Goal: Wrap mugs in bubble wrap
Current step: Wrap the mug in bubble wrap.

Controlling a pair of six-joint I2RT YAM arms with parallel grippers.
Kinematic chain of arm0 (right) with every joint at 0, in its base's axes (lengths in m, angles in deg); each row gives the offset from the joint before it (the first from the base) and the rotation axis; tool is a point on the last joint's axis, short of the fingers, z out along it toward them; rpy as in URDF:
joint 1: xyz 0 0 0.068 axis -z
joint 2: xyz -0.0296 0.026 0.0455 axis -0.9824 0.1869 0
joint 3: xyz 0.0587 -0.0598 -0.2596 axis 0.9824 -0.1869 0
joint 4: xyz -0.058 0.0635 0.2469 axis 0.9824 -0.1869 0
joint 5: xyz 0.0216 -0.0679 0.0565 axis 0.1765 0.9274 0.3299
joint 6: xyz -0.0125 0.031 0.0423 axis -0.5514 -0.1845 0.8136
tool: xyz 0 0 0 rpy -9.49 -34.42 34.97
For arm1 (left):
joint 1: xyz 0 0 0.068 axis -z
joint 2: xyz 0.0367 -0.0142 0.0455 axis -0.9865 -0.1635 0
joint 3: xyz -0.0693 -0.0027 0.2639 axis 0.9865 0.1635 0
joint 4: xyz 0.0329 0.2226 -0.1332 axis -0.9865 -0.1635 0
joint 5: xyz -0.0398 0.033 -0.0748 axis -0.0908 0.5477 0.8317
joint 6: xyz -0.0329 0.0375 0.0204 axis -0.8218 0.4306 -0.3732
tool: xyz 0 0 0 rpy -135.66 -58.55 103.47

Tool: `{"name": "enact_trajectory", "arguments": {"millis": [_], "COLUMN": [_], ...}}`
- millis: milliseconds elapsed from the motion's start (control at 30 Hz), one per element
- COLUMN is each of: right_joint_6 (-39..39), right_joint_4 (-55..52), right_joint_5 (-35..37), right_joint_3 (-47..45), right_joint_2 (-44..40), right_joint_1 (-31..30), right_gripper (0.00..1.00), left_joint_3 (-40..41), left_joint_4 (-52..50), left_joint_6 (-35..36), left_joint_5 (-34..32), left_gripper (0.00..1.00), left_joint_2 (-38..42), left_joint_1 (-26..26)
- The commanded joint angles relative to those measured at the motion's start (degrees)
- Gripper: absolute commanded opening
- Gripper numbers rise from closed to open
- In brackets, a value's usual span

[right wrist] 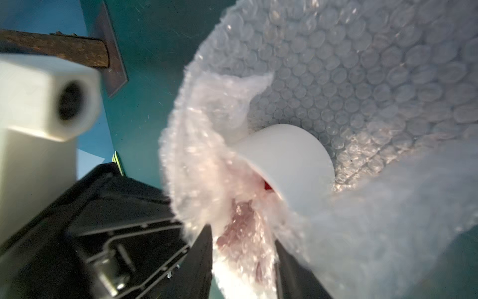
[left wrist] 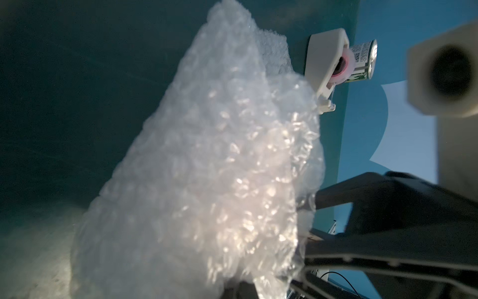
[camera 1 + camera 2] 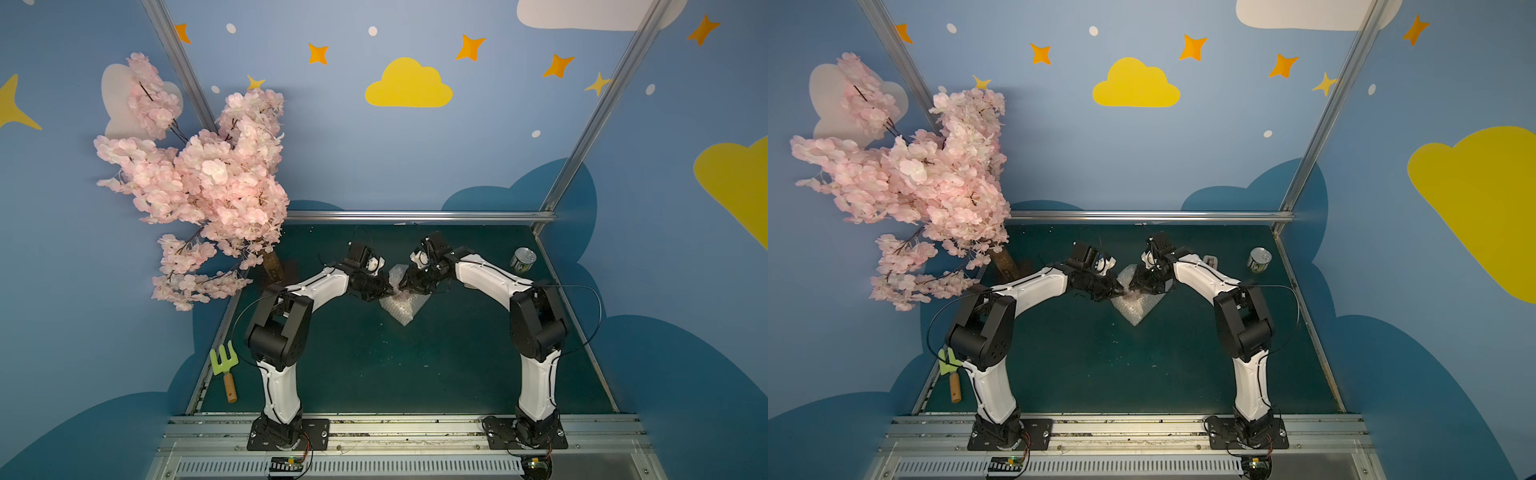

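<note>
Currently toward far edge of table (image 3: 374, 374), mid-width: mug (image 1: 284, 160) lying on its side on bubble wrap (image 3: 403, 309), partly swathed. Left gripper (image 3: 390, 288) pinched shut on bunched wrap; right gripper (image 1: 245, 259) parted, wrap between its fingers. Judged: mug rigid, glossy, breakable; wrap light, limp, slippery. Best pinched at wrap edges.

Pink blossom tree (image 3: 199, 183) at the table's (image 3: 374, 370) far left corner, silver can (image 3: 523, 259) far right, green garden fork (image 3: 225, 370) by the near-left edge.

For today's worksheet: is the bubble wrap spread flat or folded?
Folded: the bubble wrap curls up around the mug, whose cream side shows bare.
</note>
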Motion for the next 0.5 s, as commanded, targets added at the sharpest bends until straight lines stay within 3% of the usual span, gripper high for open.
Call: {"name": "enact_trajectory", "arguments": {"millis": [0,467], "right_joint_6": [1.3,0.8], "right_joint_4": [1.9,2.4], "right_joint_5": [-1.2,-2.1], "right_joint_3": [-0.5,0.4], "right_joint_2": [-2.3,1.9], "right_joint_1": [0.3,-1.1], "right_gripper": [0.42,0.48], "left_joint_3": [1.8,0.2], "left_joint_4": [-5.8,-3.5], "left_joint_6": [1.5,3.8], "left_joint_5": [-3.7,0.4], "left_gripper": [0.03,0.03], "left_joint_2": [-1.6,-2.4], "left_joint_1": [0.4,2.9]}}
